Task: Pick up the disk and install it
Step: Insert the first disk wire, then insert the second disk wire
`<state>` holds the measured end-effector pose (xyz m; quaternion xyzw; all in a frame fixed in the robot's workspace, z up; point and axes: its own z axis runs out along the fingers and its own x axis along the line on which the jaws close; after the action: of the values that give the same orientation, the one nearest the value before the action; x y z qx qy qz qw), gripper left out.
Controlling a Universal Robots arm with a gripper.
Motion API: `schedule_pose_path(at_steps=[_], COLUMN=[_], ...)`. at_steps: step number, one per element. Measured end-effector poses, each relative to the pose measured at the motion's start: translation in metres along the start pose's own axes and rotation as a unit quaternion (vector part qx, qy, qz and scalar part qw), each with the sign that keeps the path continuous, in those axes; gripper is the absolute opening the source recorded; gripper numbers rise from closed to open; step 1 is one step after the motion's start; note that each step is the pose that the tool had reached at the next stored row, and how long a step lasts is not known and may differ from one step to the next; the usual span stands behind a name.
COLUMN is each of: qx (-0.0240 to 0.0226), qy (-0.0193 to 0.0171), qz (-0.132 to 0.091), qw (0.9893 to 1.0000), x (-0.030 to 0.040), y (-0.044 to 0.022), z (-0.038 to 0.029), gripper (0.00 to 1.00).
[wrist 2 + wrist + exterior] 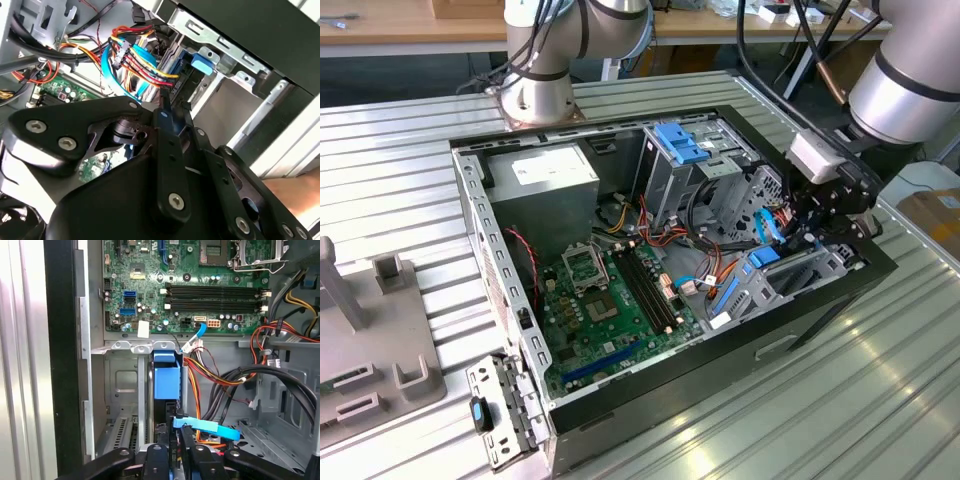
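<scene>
The fingers [175, 450] are closed narrowly on the disk [166, 385], which is held on edge, seated in the drive bay at the corner of the computer case [820, 300]. Coloured cables [135, 55] are seen just beside it, above the motherboard [610, 300].

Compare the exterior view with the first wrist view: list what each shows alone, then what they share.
Exterior view alone: the arm's base, the grey power-supply box, the whole open computer case on the ribbed table.

First wrist view alone: a close look down at the blue bracket standing in its slot.

Both: the gripper, green motherboard, coloured cables.
</scene>
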<state>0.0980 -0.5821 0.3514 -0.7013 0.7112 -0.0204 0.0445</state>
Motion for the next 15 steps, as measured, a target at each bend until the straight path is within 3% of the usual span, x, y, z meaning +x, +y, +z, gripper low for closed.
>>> schedule_pose_path(at_steps=[2, 4, 15], qx=[0.0000, 0.0004, 0.0007], qy=[0.0000, 0.0000, -0.0002], qz=[0.000, 0.000, 0.000], qw=[1.0000, 1.0000, 1.0000], x=[-0.0003, -0.0011, -0.0036], y=[-0.0007, -0.0020, 0.0004], z=[-0.0075, -0.0216, -0.0236], gripper=[0.24, 0.24, 0.24])
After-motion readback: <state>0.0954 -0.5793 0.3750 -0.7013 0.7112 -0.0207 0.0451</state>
